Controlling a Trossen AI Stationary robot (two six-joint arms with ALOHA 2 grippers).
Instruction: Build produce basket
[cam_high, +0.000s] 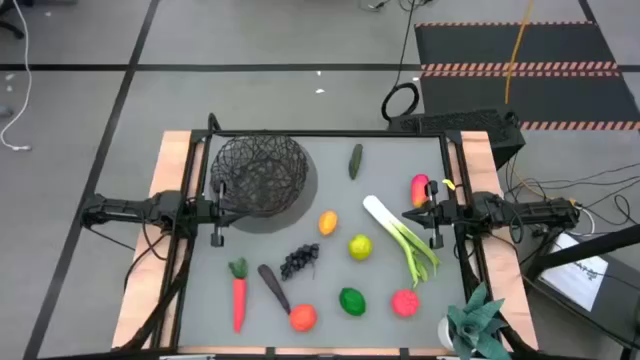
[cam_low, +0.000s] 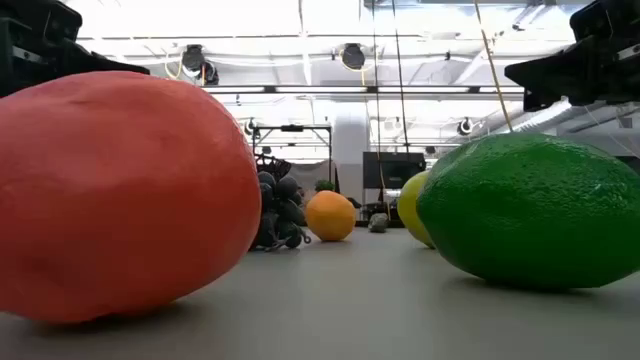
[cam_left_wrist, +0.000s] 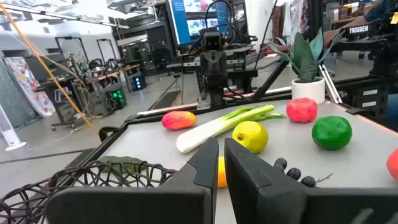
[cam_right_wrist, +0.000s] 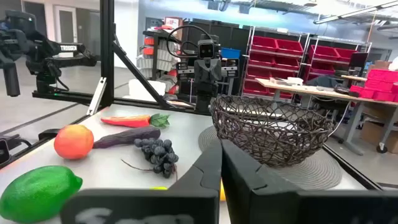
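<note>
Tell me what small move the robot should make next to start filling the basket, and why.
Probably open the right gripper and reach for the mango beside it. Both grippers are shut and empty, the left gripper waits by the basket, which looks empty, and all produce lies on the table.

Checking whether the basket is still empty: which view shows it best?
The high view: the basket shows whole from above, nothing inside. The right wrist view shows its side and interior, the left wrist view only a rim edge, the low view nothing clear.
</note>
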